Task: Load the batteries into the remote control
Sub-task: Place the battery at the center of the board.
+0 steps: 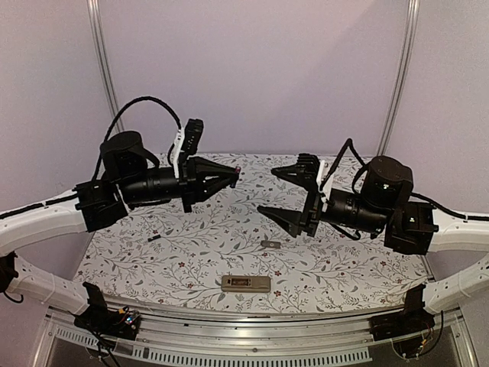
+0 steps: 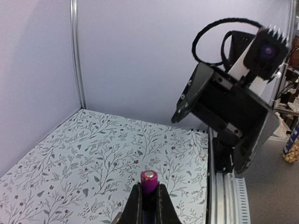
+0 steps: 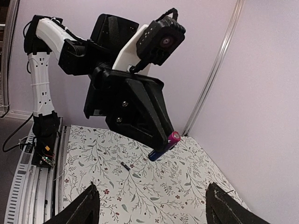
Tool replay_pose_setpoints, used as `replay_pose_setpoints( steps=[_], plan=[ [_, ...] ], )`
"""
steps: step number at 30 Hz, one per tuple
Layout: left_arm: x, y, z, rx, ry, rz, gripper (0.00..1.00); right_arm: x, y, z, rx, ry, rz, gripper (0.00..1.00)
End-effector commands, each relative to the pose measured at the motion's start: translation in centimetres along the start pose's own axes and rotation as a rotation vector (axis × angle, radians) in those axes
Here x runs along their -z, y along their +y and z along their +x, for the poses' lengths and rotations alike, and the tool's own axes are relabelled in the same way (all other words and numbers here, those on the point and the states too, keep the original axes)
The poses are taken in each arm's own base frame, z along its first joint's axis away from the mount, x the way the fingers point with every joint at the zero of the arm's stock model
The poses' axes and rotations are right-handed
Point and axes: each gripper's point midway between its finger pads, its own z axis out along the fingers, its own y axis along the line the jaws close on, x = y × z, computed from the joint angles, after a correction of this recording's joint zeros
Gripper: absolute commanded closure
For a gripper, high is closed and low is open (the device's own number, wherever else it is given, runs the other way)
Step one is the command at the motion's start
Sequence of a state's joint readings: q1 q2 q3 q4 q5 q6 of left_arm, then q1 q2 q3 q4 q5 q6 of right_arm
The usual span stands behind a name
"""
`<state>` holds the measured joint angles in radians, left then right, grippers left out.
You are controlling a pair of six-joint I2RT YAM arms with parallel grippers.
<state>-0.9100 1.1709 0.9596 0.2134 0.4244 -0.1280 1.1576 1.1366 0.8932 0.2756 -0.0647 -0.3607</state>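
Above the table (image 1: 191, 256), the left gripper (image 1: 235, 174) pinches one battery (image 2: 149, 181); the right gripper (image 1: 267, 189) gapes empty, likely awaiting a handover before loading the remote (image 1: 246, 284).

Plain pale walls (image 1: 252, 69) with a faint lilac cast close the space in at the back and on both sides. A slim metal post (image 1: 101, 61) runs up the back left corner and another (image 1: 401, 69) up the back right. The tabletop (image 1: 191, 245) bears a white covering printed with grey leafy sprigs and small dark flowers. A slotted aluminium rail (image 1: 252, 336) lines its near edge. Beyond the near edge lies grey floor (image 2: 271, 186), with what may be shelf clutter (image 2: 292, 144), too blurred to name. The light is soft and even.
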Motion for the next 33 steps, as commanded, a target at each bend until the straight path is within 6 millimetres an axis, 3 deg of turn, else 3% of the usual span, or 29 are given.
replay_pose_setpoints(
  steps=[1,5,6,9,11,15,19,23,28,33],
  plan=[
    [0.7,3.4,11.8,-0.263,0.421,-0.15,1.0,0.9,-2.3,3.9,-0.061,0.149,0.142,0.23],
    [1.5,3.1,18.1,-0.445,0.651,-0.16,1.0,1.4,-3.4,10.0,-0.197,0.324,0.148,0.23],
    [1.5,2.5,19.2,-0.473,0.681,-0.131,1.0,1.6,-2.7,11.6,-0.235,0.361,0.113,0.22],
    [2.0,1.0,22.6,-0.512,0.777,-0.078,1.0,2.2,2.1,16.0,-0.27,0.457,-0.092,0.14],
    [2.6,0.6,24.7,-0.475,0.849,-0.057,1.0,3.2,4.9,17.9,-0.267,0.485,-0.221,0.09],
    [4.5,1.9,27.4,-0.347,0.939,-0.111,1.0,4.0,6.3,21.0,-0.264,0.582,-0.263,0.07],
    [8.3,4.3,31.1,-0.255,1.003,-0.155,1.0,3.7,6.4,22.8,-0.268,0.646,-0.258,0.07],
    [10.5,4.0,34.2,-0.26,1.067,-0.102,1.0,3.2,6.2,23.7,-0.267,0.698,-0.252,0.08],
    [12.2,4.0,36.5,-0.227,1.156,-0.098,1.0,2.9,5.9,24.5,-0.268,0.741,-0.237,0.08],
    [13.1,4.3,37.2,-0.248,1.179,-0.115,0.98,2.3,5.9,25.9,-0.264,0.816,-0.237,0.1]
  ],
)
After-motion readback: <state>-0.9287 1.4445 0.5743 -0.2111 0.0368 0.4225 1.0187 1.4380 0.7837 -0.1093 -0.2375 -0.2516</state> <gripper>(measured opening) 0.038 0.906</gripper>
